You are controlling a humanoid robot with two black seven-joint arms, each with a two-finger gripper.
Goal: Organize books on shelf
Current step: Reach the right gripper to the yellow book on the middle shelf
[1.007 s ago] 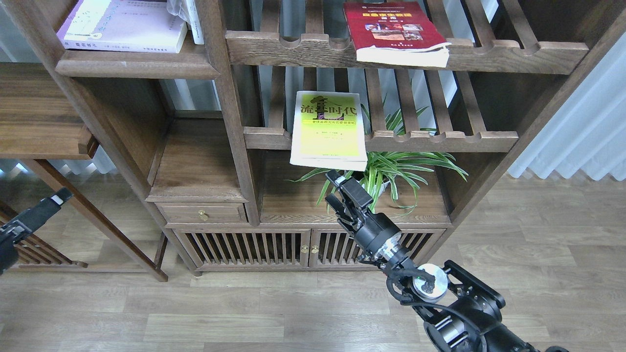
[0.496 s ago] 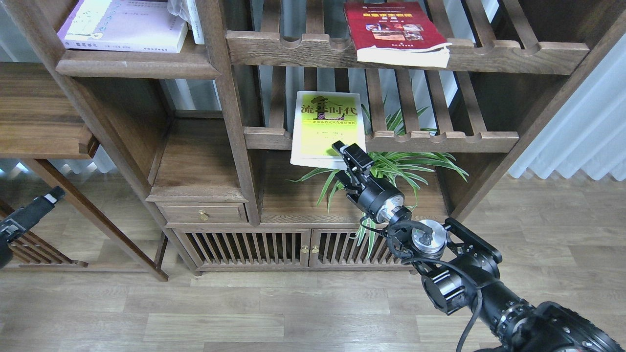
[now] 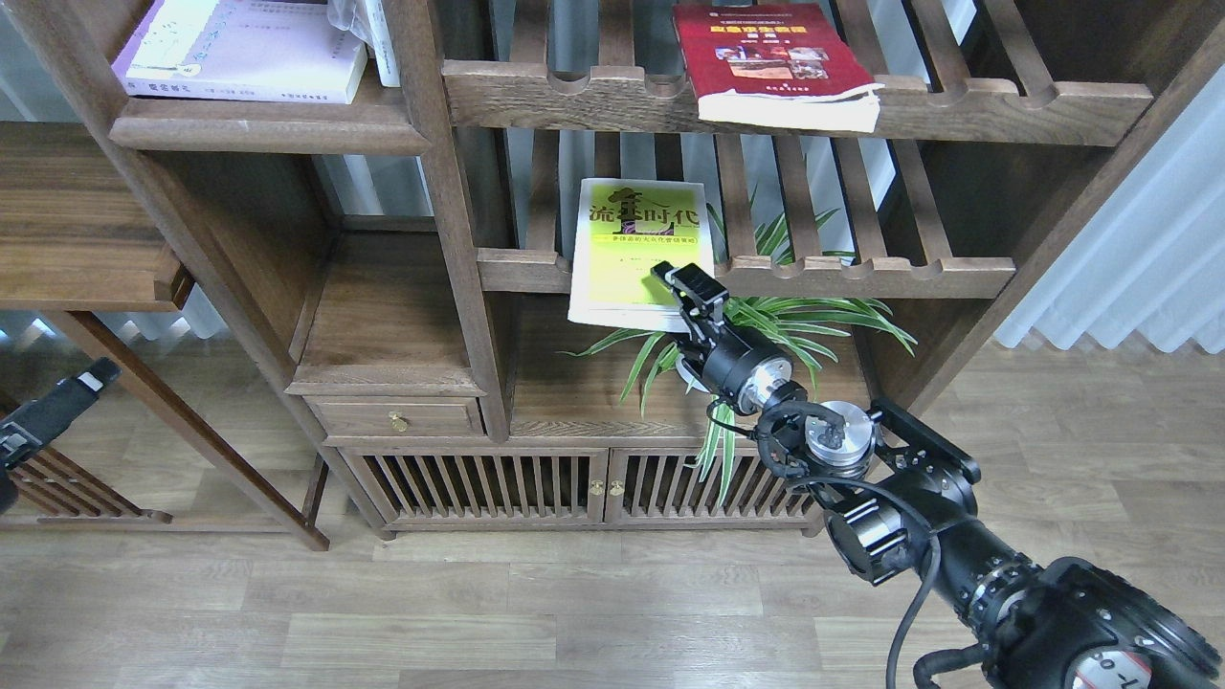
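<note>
A yellow-green book (image 3: 639, 251) with a black Chinese title lies on the middle slatted rack, its front end overhanging the rail. My right gripper (image 3: 681, 287) is at that book's front right corner. Its fingers look apart, one over the cover. A dark red book (image 3: 766, 57) with photos lies on the upper slatted rack. A pale lilac-white book (image 3: 244, 48) lies flat on the solid dark-brown shelf (image 3: 268, 129) at the top left. My left gripper (image 3: 57, 407) is low at the left edge, dark and small, far from the books.
A spider plant (image 3: 813, 321) stands on the cabinet top under the middle rack (image 3: 861, 277), just behind my right wrist. A post (image 3: 450, 220) separates the solid shelf's bay from the racks. A small drawer (image 3: 397, 416) and slatted doors (image 3: 536, 483) are below. A wooden side table (image 3: 77, 230) stands at left.
My right arm reached forward, bringing the gripper to the yellow-green book's front right corner. My left gripper rose slightly toward the left edge. The books have not moved.
</note>
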